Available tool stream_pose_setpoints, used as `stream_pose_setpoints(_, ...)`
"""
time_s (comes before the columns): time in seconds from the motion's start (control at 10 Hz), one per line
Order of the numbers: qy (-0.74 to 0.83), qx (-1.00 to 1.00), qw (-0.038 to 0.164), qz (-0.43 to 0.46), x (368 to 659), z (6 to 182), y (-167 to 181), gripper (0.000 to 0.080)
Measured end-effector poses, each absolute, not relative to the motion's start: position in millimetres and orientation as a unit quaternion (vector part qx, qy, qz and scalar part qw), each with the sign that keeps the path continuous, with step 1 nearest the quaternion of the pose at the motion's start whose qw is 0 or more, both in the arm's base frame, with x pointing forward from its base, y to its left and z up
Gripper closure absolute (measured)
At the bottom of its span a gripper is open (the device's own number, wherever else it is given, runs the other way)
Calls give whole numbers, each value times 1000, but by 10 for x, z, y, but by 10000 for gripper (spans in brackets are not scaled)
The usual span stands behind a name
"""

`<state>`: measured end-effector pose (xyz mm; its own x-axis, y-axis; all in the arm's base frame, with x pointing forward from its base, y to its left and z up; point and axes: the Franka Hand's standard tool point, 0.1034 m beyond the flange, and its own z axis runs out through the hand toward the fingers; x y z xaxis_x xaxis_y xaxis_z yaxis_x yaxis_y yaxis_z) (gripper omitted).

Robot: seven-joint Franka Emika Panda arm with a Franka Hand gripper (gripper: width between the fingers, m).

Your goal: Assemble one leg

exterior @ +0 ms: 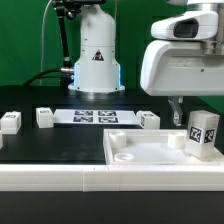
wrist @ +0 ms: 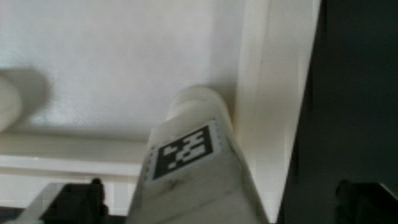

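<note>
Exterior view has the leg (exterior: 202, 133) standing upright, or nearly so, at the corner of the white plate (exterior: 150, 148) toward the exterior view's right. I'd guess it sits in that corner's socket, since that is where a leg has to go. The claw (exterior: 179, 108) hangs just above and beside it, with the bulky white wrist over the plate. In the wrist view the claw is wide: the dark fingertips (wrist: 80, 200) show on either side with clear gaps to the leg between them, so nothing is gripped. That spread looks meant to straddle the post without knocking it. The leg is a smooth white plastic post, square-edged, with a crisp black-and-white tag on its face. The plate is flat and white, with a raised rim and raised round sockets at its corners. Behind it, on the black bench (exterior: 40, 145), another tagged post (exterior: 148, 120) lies near the marker board (exterior: 95, 117).
</note>
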<state>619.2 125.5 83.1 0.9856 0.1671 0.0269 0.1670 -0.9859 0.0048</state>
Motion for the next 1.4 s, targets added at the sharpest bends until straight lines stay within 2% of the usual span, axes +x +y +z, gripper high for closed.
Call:
stream_pose_setpoints(0.4,121,993,1,13,6213,830,1172,150)
stream_pose_setpoints(0.7,114,993,1,13,6213,829,1174,509)
stream_pose_setpoints(1.0,92,996,1,13,6211,825,1177,509)
stream_pose_setpoints(1.2,2,1000,-8,11,6203,822,1197,509)
stream_pose_setpoints(1.3,-73,997,-18,10,6200,817,1203,509)
stream_pose_setpoints(1.4,-127,992,-19,9,6199,815,1205,509)
